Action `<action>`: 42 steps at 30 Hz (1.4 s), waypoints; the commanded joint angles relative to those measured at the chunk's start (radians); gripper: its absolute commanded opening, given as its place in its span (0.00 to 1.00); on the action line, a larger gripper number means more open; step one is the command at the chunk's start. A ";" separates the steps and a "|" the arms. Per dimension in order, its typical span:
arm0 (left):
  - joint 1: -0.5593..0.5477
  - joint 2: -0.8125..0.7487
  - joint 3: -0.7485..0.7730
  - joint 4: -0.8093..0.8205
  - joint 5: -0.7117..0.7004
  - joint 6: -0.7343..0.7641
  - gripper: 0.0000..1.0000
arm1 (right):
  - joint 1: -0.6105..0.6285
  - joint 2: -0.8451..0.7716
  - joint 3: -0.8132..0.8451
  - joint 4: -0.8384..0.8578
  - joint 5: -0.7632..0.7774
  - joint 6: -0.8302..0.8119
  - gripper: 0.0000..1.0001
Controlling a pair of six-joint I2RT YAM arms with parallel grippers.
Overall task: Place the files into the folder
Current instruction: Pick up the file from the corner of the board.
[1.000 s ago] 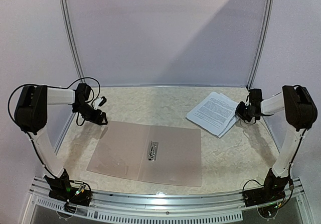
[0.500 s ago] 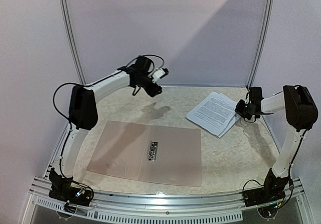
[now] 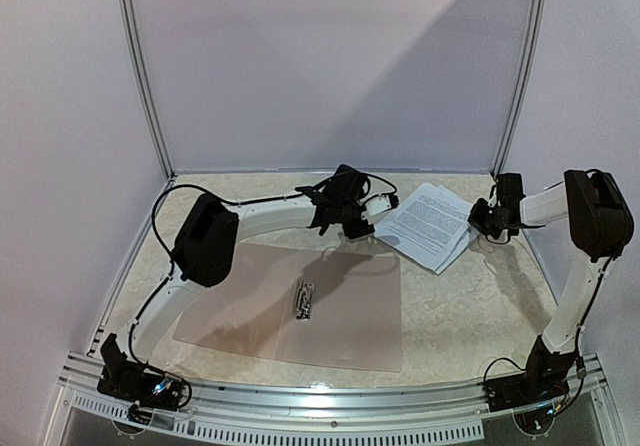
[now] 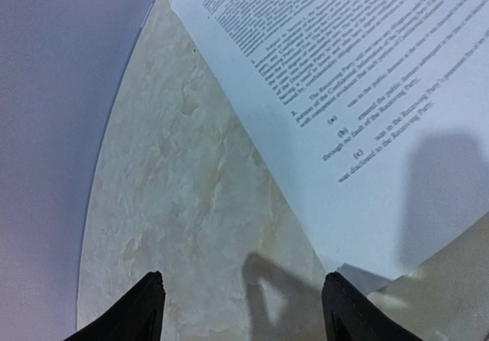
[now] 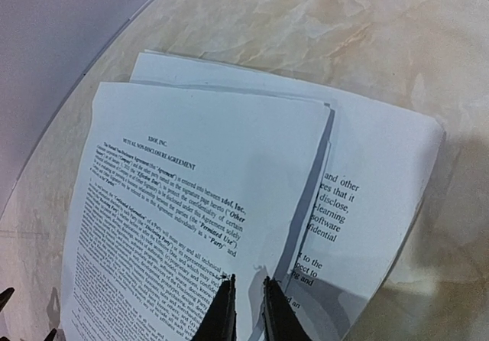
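Left arm stretches forward and inward, left end effector [image 4: 241,280] spread wide; right end effector [image 5: 248,280] pinched narrow.

A: Soft, even light from overhead. A diagonal shade line splits the back wall [image 3: 330,66], which is brighter at the upper left.

B: The left arm [image 3: 270,211] drops a soft shadow across the folder [image 3: 360,306]. The wrist views bow at their edges. The files [image 4: 367,89] read sharp nearby, with their far print blurred.
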 commanded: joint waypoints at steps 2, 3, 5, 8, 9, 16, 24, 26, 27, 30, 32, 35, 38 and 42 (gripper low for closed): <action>0.014 0.037 -0.010 0.069 -0.030 0.011 0.72 | 0.002 0.035 0.019 0.001 -0.003 0.016 0.13; 0.014 0.037 -0.017 0.075 -0.027 0.008 0.72 | 0.002 0.037 0.019 0.001 -0.003 0.020 0.13; 0.012 0.037 -0.026 0.081 -0.018 -0.001 0.72 | 0.002 0.039 0.018 -0.007 0.010 0.025 0.13; 0.003 0.038 -0.034 0.085 -0.015 0.001 0.72 | 0.002 0.033 0.008 -0.002 0.022 0.026 0.14; 0.001 0.039 -0.038 0.086 -0.014 0.001 0.72 | 0.002 0.033 0.006 0.003 0.020 0.023 0.15; -0.003 0.035 -0.055 0.096 -0.011 0.000 0.72 | 0.002 0.042 0.004 0.025 -0.015 0.026 0.14; -0.003 0.032 -0.067 0.104 -0.008 0.000 0.72 | 0.001 0.046 0.012 0.056 -0.062 0.010 0.10; -0.003 0.032 -0.069 0.105 -0.006 0.001 0.72 | 0.002 0.051 0.016 0.057 -0.076 0.008 0.10; -0.003 0.032 -0.070 0.107 -0.006 0.001 0.72 | 0.001 0.053 0.018 0.057 -0.086 0.006 0.10; -0.003 0.034 -0.071 0.111 -0.003 -0.002 0.72 | 0.002 0.065 0.021 0.066 -0.118 0.006 0.10; -0.003 0.037 -0.071 0.116 0.000 -0.003 0.72 | 0.002 0.071 0.020 0.092 -0.159 0.013 0.10; -0.003 0.038 -0.070 0.117 0.006 -0.007 0.72 | 0.002 0.091 0.021 0.135 -0.219 0.041 0.12; -0.003 0.040 -0.073 0.118 0.009 -0.014 0.72 | 0.002 0.104 0.018 0.169 -0.254 0.064 0.11; -0.003 0.036 -0.072 0.110 0.014 -0.024 0.72 | 0.003 0.105 0.024 0.181 -0.278 0.077 0.00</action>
